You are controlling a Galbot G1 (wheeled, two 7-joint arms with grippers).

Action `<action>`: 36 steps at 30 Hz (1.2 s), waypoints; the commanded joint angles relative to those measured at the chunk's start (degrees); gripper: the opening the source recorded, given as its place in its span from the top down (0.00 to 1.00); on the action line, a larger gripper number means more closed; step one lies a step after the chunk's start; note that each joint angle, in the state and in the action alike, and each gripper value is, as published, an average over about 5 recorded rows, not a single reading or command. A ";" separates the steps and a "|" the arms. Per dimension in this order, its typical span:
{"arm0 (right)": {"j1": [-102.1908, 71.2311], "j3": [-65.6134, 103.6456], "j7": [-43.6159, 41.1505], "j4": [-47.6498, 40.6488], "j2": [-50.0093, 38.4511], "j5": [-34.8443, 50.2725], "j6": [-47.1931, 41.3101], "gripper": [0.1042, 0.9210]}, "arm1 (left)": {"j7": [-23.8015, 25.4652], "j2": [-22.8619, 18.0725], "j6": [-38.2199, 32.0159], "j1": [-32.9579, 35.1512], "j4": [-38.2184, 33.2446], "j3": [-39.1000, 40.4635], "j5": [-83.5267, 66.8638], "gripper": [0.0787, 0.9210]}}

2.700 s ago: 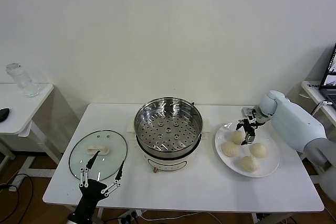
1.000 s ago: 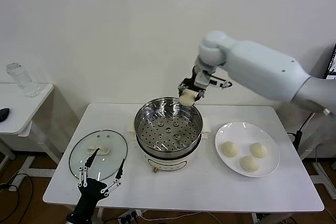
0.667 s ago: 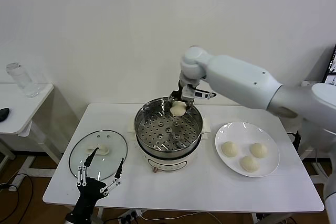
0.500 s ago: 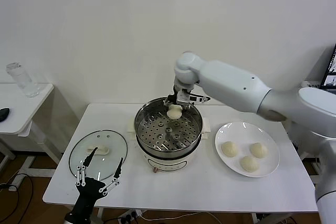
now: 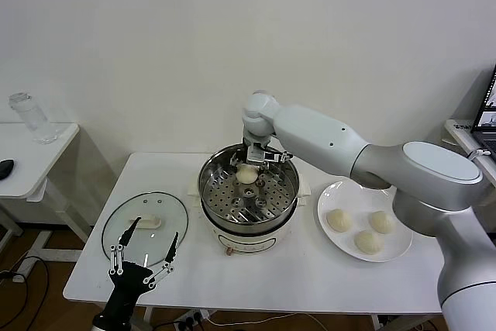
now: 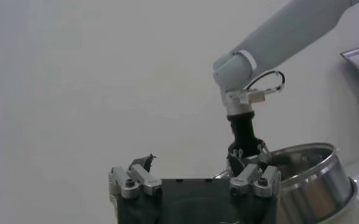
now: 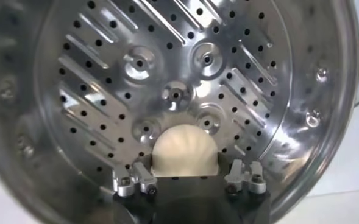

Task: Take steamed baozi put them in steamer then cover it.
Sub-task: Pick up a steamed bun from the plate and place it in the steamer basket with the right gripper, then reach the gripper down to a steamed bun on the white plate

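Note:
The shiny steamer (image 5: 208, 191) stands mid-table, its perforated tray (image 7: 94, 73) filling the right wrist view. One baozi (image 5: 246, 174) lies on the tray's far side. My right gripper (image 5: 256, 159) hangs inside the pot just above that bun, open, with its fingers either side of the baozi (image 7: 185, 151). Three more baozi (image 5: 339, 219) lie on the white plate (image 5: 335, 191) to the right. The glass cover (image 5: 122, 232) lies flat on the table to the left. My left gripper (image 5: 156, 229) waits open over the cover's near edge, holding nothing.
A low side table at far left carries a glass jar (image 5: 32, 118) and a dark object (image 5: 5, 168). A laptop (image 5: 488, 106) sits at the right edge. From the left wrist, the right arm (image 6: 246, 115) shows reaching down into the steamer (image 6: 310, 176).
My right arm has carried a baozi from the plate onto the tray, shifting left, and its fingers have spread. The left arm has barely moved.

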 commanded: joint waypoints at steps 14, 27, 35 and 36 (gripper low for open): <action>15.05 -3.84 -9.41 12.98 -20.85 38.43 -25.64 0.12 | -0.04 0.13 -0.08 -0.06 -0.27 -0.40 0.06 0.12; 16.61 -21.07 -6.85 11.57 -39.99 53.53 -44.04 0.12 | -0.07 0.54 -0.21 -0.83 -0.03 0.86 0.86 0.12; 5.55 -21.84 -2.84 11.35 -40.03 50.91 -44.85 0.12 | -0.15 0.25 -0.19 -0.62 0.11 0.21 0.96 0.12; 4.32 -21.42 -2.49 11.09 -39.61 50.57 -44.85 0.12 | -0.15 0.17 -0.19 -0.55 0.10 0.14 0.98 0.12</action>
